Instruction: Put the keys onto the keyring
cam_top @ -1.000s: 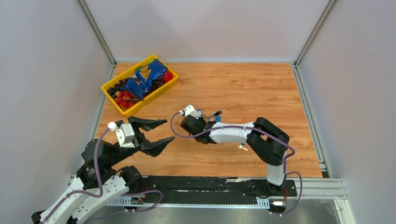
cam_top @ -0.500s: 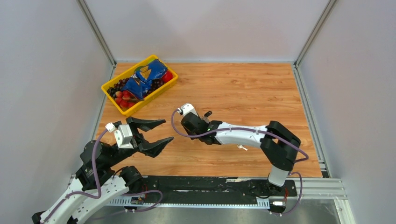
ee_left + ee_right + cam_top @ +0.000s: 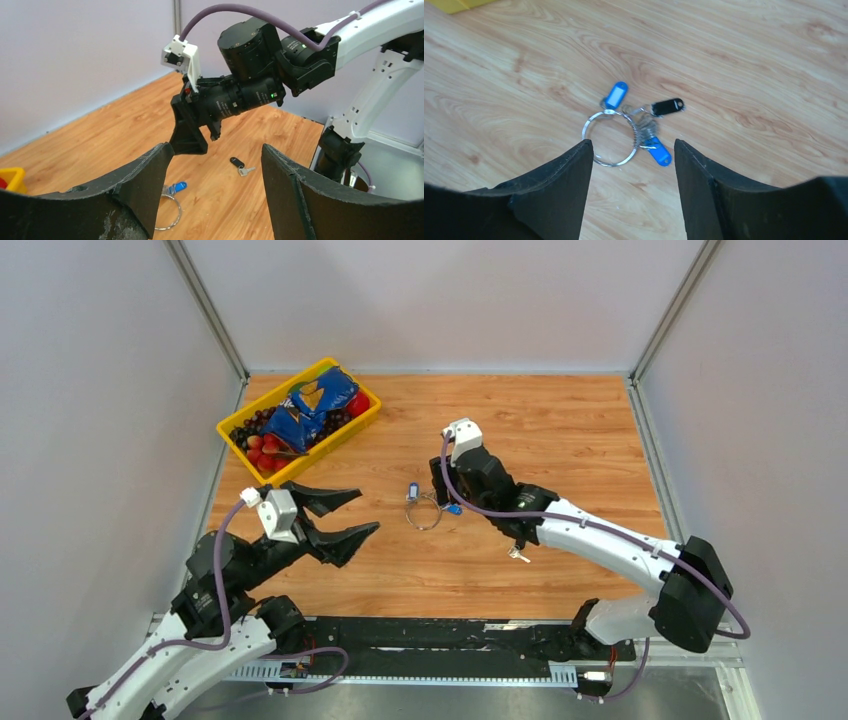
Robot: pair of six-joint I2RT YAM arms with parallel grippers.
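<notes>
The left pincer (image 3: 368, 513) is hovering at the near left, spread and gripping nothing. A loose key (image 3: 518, 554) with a black head is lying on the worktop (image 3: 560, 430) under the right arm, well apart from the ring and not yet threaded. Further out, the keyring (image 3: 634, 131) is lying flat, carrying keys (image 3: 647, 129) with two blue tags and one black head. The right pincer (image 3: 631, 141) is standing spread above it, pinching nothing. By this layout, the task is nearing completion, with one key left.
</notes>
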